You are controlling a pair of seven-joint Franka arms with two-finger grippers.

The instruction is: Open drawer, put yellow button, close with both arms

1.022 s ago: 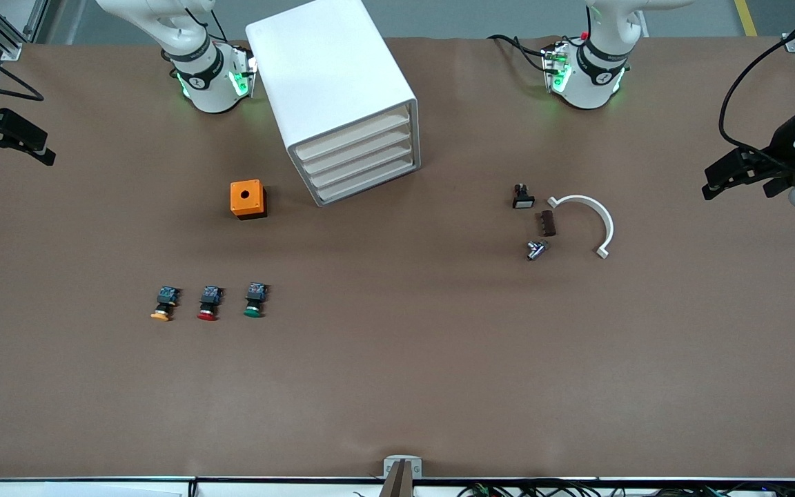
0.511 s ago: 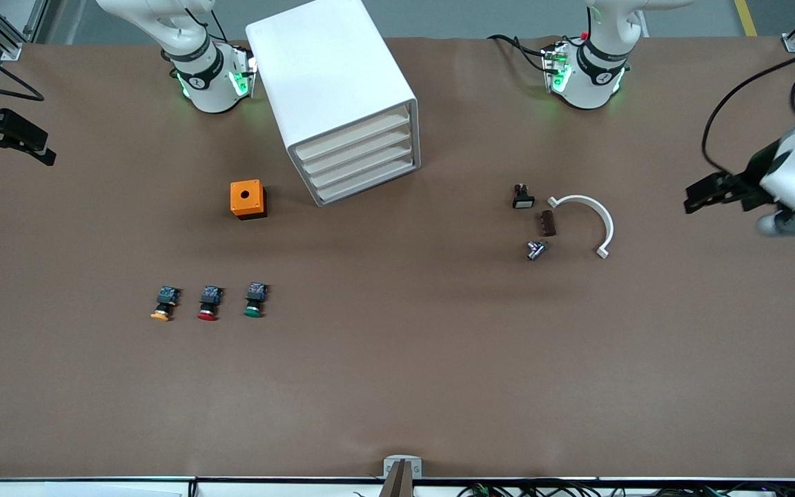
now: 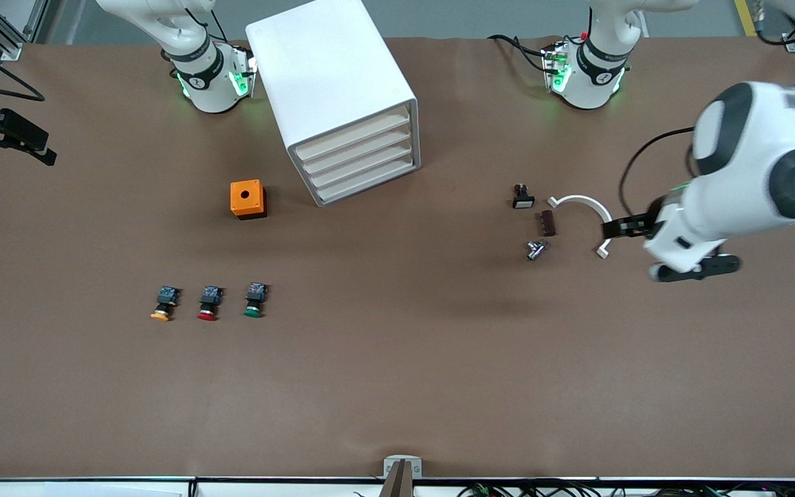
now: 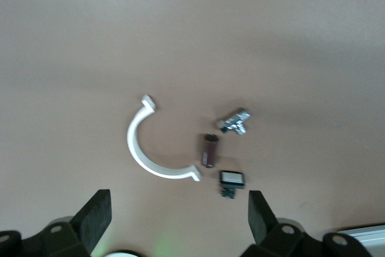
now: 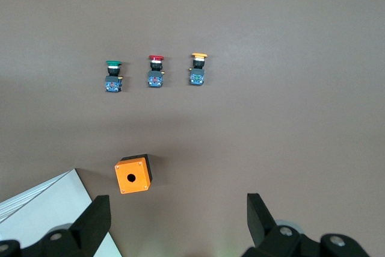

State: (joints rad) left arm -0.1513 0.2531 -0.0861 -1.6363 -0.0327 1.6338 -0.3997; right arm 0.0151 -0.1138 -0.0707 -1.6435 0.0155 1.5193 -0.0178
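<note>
The white cabinet (image 3: 332, 76) stands near the right arm's base with all four drawers shut; the drawer (image 3: 355, 134) is the topmost. The yellow button (image 3: 161, 306) lies on the table nearer the front camera, beside the red button (image 3: 208, 304) and the green button (image 3: 254, 301). It also shows in the right wrist view (image 5: 197, 70). My left gripper (image 3: 620, 228) hangs open and empty over the white half ring (image 3: 594, 221), seen in its wrist view (image 4: 177, 221). My right gripper (image 3: 38, 146) waits open and empty at the right arm's end of the table (image 5: 177, 221).
An orange box (image 3: 248, 199) with a hole in its top stands beside the cabinet. By the half ring (image 4: 150, 148) lie a brown piece (image 4: 209, 150), a metal fitting (image 4: 236, 121) and a small white-faced switch (image 4: 231, 182).
The left arm has swung in from the table's end to above the half ring and small parts. The right arm has not moved. The drawers and buttons are unchanged.
</note>
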